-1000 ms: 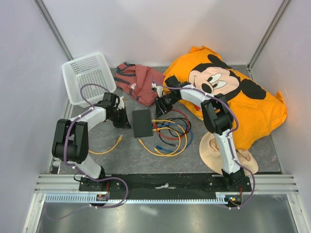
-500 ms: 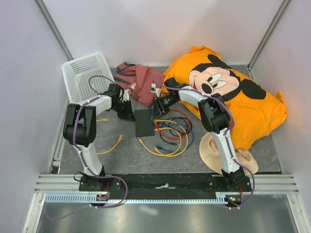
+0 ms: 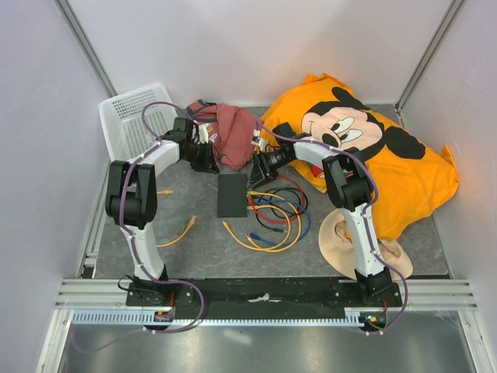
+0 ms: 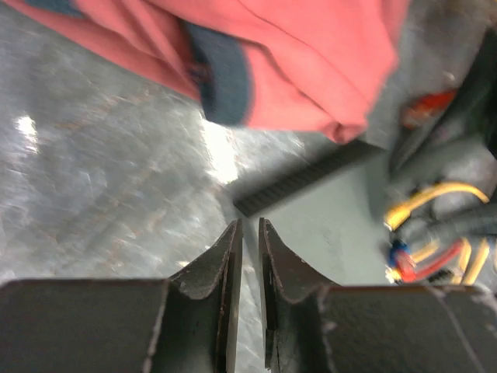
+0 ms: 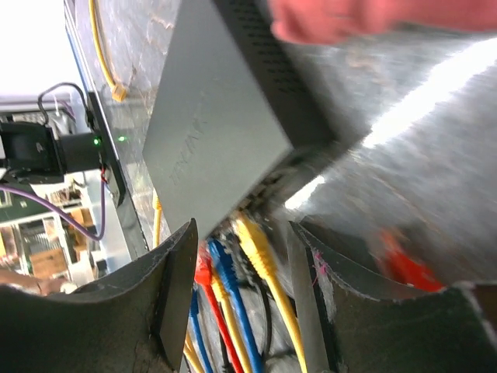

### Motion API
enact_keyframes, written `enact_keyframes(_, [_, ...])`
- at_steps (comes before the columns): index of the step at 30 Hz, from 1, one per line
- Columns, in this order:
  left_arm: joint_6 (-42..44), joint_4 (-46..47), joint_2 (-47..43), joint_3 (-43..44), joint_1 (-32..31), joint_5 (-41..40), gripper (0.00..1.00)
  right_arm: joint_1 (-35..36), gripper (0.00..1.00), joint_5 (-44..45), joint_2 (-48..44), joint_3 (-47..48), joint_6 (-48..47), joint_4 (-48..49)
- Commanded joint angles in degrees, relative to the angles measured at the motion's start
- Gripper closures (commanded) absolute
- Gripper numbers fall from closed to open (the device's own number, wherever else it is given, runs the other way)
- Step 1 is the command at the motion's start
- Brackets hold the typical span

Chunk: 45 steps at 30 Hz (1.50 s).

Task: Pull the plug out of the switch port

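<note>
The left gripper (image 4: 250, 227) has come off the flat matte-black rectangular switch (image 3: 231, 195) and backed toward the crumpled red cloth (image 3: 233, 132), its jaws a narrow, empty slit. The switch lies mid-table, now unbraced. At its cable edge the right gripper (image 5: 239, 227) has widened, framing the yellow plug (image 5: 253, 238) ungripped, so the pull looks unstarted.

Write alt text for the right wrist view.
A flat matte-black rectangular switch lies on the grey table, with yellow, blue and red cables bunched at its socket edge, seen between the open fingers of the right gripper. A blurred red cloth crosses the top edge.
</note>
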Motion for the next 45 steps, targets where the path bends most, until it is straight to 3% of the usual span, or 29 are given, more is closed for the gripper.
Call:
enact_keyframes(1, [3.0, 4.2, -8.4, -3.9, -0.9, 11.7, 0.78, -1.7, 0.43, 4.0, 2.2, -1.1, -1.1, 0.7])
enact_keyframes(5, [0.1, 5.9, -11.3, -11.0, -3.7, 13.3, 0.79, -1.6, 0.44, 3.6, 4.4, 0.6, -3.9, -1.5])
enact_keyframes(8, [-4.8, 7.3, -10.5, -13.9, -4.5, 11.0, 0.79, -1.6, 0.44, 3.2, 4.6, 0.8, -4.2, -2.0])
enact_keyframes(13, [-5.1, 9.0, -9.8, -17.1, -6.1, 7.1, 0.79, -1.3, 0.46, 4.2, 4.8, 0.8, -6.2, -3.4])
enact_keyframes(36, [-5.0, 10.4, -8.0, -17.9, -6.4, 5.4, 0.78, 2.9, 0.59, 7.0, 7.0, 5.0, -11.7, -9.3])
enact_keyframes(45, [-5.0, 10.8, -8.3, -18.4, -6.3, 5.2, 0.78, 1.7, 0.59, 2.1, 9.7, 5.8, -14.3, -10.8])
